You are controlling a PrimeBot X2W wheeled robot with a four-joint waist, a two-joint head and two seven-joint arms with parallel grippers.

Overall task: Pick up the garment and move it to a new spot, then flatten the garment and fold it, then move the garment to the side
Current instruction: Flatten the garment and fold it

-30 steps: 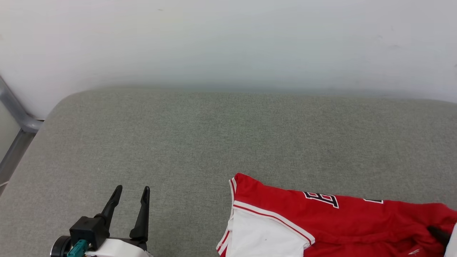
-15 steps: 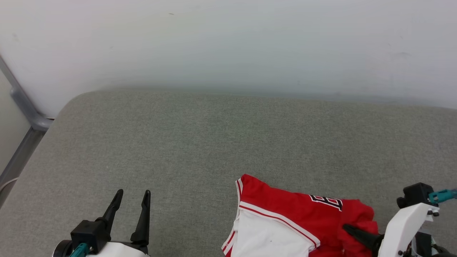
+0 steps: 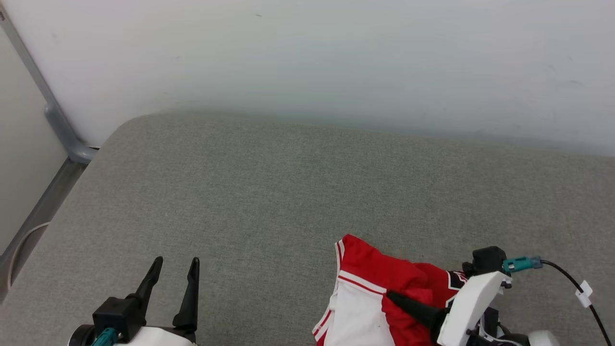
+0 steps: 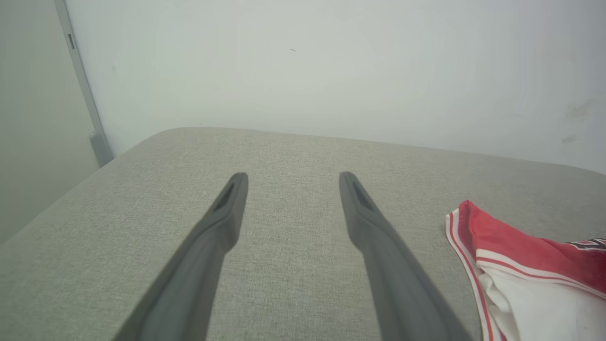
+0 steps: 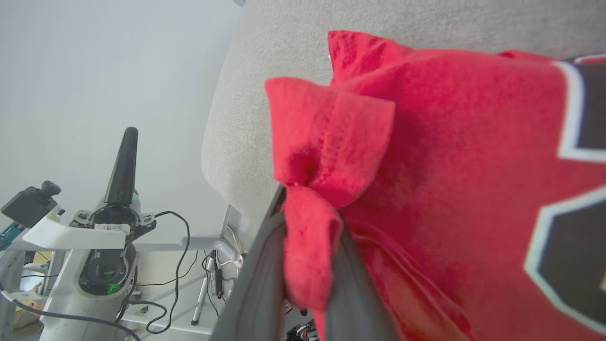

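Observation:
The garment (image 3: pixel 370 269), a red jersey with a white sleeve and striped trim, lies bunched at the lower right of the grey cushion (image 3: pixel 288 192). My right gripper (image 3: pixel 391 297) is shut on a fold of its red cloth and points left. In the right wrist view the red cloth (image 5: pixel 426 156) is pinched between the two dark fingers (image 5: pixel 258 284), with dark, white-edged lettering at the right. My left gripper (image 3: pixel 174 263) stands open at the lower left, apart from the garment. Its two fingers (image 4: pixel 222 222) hover over bare cushion, with the garment's sleeve (image 4: pixel 530 270) off to the right.
A white wall (image 3: pixel 307 62) rises behind the cushion. A grey metal frame post (image 3: pixel 53 115) runs down the left, past the cushion's rounded corner. A black cable (image 3: pixel 571 283) trails from my right wrist. In the right wrist view my left arm (image 5: pixel 94 237) and loose cables show beyond the cushion's edge.
My right gripper has dragged the held red cloth leftwards, folding the garment over itself into a tighter bunch. The head camera has turned, so the whole picture has shifted. The left gripper has stayed open in place.

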